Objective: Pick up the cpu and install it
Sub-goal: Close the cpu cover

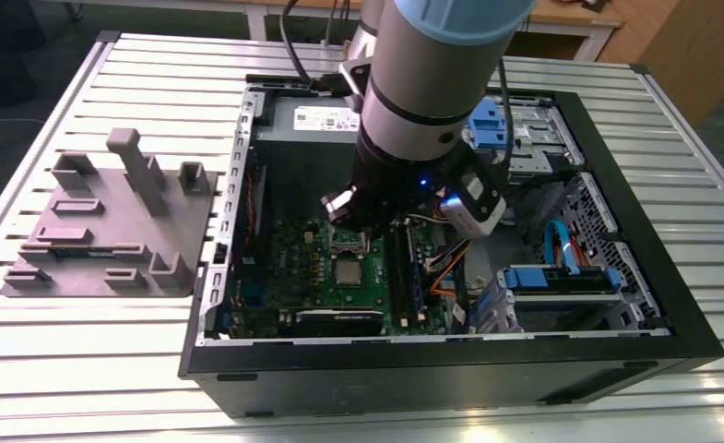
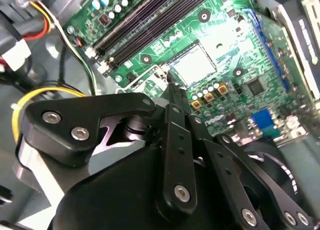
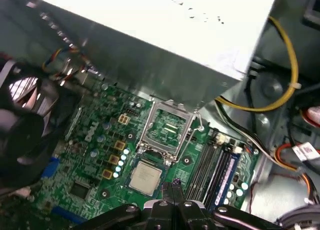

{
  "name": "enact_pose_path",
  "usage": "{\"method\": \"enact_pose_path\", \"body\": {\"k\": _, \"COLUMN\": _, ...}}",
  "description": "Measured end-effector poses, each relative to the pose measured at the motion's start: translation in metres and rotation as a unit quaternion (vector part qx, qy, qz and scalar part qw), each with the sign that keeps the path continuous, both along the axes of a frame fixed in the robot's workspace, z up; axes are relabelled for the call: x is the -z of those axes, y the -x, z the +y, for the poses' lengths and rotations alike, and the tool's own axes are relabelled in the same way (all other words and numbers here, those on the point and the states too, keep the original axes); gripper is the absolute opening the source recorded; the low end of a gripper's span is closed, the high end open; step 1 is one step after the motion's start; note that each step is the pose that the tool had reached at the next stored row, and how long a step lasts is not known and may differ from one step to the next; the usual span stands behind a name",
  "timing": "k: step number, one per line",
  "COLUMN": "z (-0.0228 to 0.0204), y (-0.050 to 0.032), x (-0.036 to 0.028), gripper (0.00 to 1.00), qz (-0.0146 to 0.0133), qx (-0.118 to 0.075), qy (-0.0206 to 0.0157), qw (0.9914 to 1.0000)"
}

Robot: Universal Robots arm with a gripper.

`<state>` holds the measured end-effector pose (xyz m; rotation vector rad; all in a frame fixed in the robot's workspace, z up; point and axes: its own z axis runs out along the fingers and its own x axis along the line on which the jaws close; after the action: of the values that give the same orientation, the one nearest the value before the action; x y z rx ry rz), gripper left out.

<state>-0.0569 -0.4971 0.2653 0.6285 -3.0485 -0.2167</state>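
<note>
The cpu [image 3: 146, 177], a small silver-grey square, lies flat in its socket on the green motherboard [image 3: 80, 190]. In the exterior view the cpu [image 1: 350, 271] sits near the board's middle. It appears as a pale square [image 2: 194, 65] in the second wrist view. The metal socket frame [image 3: 167, 127] stands hinged open next to it. My gripper [image 3: 172, 186] hangs just above the board at one edge of the cpu, shut with nothing between its black fingers. The gripper [image 2: 172, 88] reaches toward that same edge in the second wrist view.
The open computer case [image 1: 460, 360] lies on a slatted metal table. A grey power supply box [image 3: 150, 35] stands close beyond the socket. Memory slots [image 3: 210, 165], yellow cables [image 3: 285, 90] and a fan [image 3: 20, 120] flank it. A grey fixture [image 1: 110, 221] sits at the exterior view's left.
</note>
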Motion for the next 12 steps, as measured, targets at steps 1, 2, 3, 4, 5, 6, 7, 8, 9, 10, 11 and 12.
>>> {"method": "enact_pose_path", "body": {"k": 1, "z": 0.0000, "y": -0.0002, "x": 0.0002, "gripper": 0.10, "qz": 0.0000, "qx": -0.006, "qy": 0.0000, "qw": 0.99998}}
{"method": "enact_pose_path", "body": {"k": 2, "z": 0.0000, "y": -0.0002, "x": 0.0002, "gripper": 0.10, "qz": 0.0000, "qx": -0.008, "qy": 0.0001, "qw": 0.99996}}
{"method": "enact_pose_path", "body": {"k": 3, "z": 0.0000, "y": -0.0002, "x": 0.0002, "gripper": 0.10, "qz": 0.0000, "qx": -0.009, "qy": 0.0001, "qw": 0.99996}}
{"method": "enact_pose_path", "body": {"k": 4, "z": 0.0000, "y": -0.0002, "x": 0.0003, "gripper": 0.10, "qz": 0.0000, "qx": -0.009, "qy": 0.0001, "qw": 0.99996}}
{"method": "enact_pose_path", "body": {"k": 5, "z": 0.0000, "y": -0.0003, "x": 0.0004, "gripper": 0.10, "qz": 0.0000, "qx": -0.009, "qy": 0.0000, "qw": 0.99996}}
{"method": "enact_pose_path", "body": {"k": 6, "z": 0.0000, "y": -0.0003, "x": 0.0005, "gripper": 0.10, "qz": 0.0000, "qx": -0.010, "qy": 0.0000, "qw": 0.99995}}
{"method": "enact_pose_path", "body": {"k": 7, "z": 0.0000, "y": -0.0003, "x": 0.0004, "gripper": 0.10, "qz": 0.0000, "qx": -0.010, "qy": 0.0000, "qw": 0.99995}}
{"method": "enact_pose_path", "body": {"k": 8, "z": 0.0000, "y": -0.0003, "x": 0.0004, "gripper": 0.10, "qz": 0.0000, "qx": -0.010, "qy": 0.0000, "qw": 0.99995}}
{"method": "enact_pose_path", "body": {"k": 9, "z": 0.0000, "y": -0.0003, "x": 0.0004, "gripper": 0.10, "qz": 0.0000, "qx": -0.010, "qy": 0.0000, "qw": 0.99995}}
{"method": "enact_pose_path", "body": {"k": 10, "z": 0.0000, "y": -0.0003, "x": 0.0004, "gripper": 0.10, "qz": 0.0000, "qx": -0.010, "qy": 0.0000, "qw": 0.99995}}
{"method": "enact_pose_path", "body": {"k": 11, "z": 0.0000, "y": -0.0003, "x": 0.0004, "gripper": 0.10, "qz": 0.0000, "qx": -0.010, "qy": 0.0000, "qw": 0.99995}}
{"method": "enact_pose_path", "body": {"k": 12, "z": 0.0000, "y": -0.0003, "x": 0.0005, "gripper": 0.10, "qz": 0.0000, "qx": -0.010, "qy": 0.0000, "qw": 0.99995}}
